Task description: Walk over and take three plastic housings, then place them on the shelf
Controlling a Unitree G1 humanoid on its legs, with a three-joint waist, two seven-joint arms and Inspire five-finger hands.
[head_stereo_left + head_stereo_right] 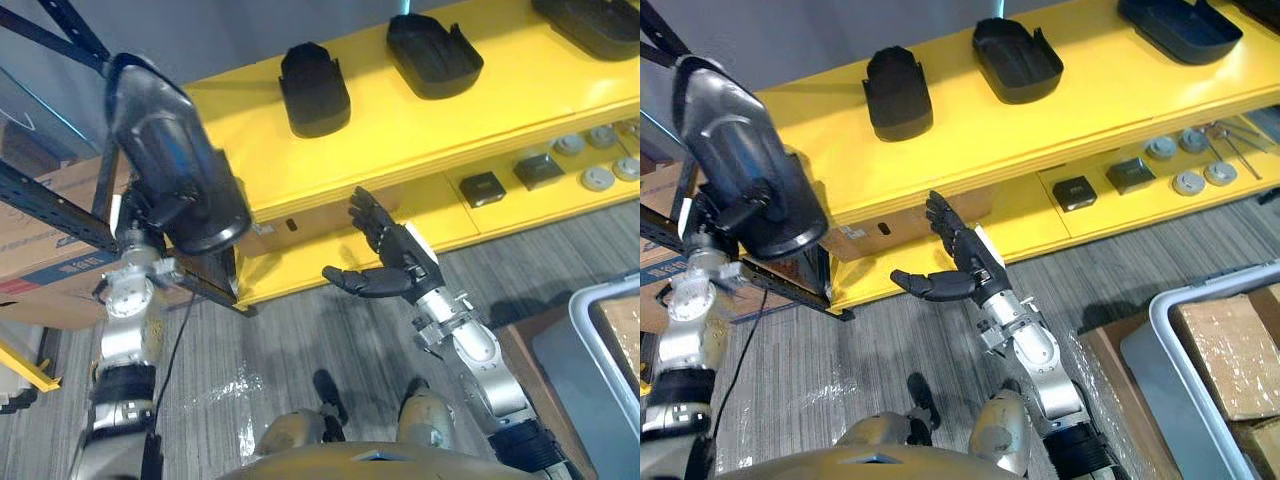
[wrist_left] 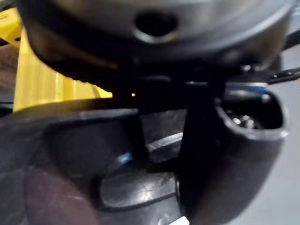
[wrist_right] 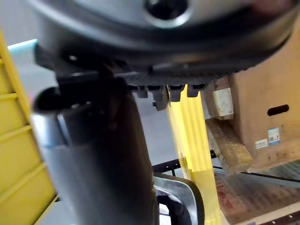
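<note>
The left hand (image 1: 148, 218) is clenched round the lower rim of a black plastic housing (image 1: 170, 140) and holds it raised, its hollow open side uppermost. The right hand (image 1: 392, 270) is released and empty, fingers spread. Past the right hand's fingertips is the yellow shelf (image 1: 450, 120), where several matching housings (image 1: 314, 90) (image 1: 434, 55) already lie open side up. The carried one remains to be set down.
</note>
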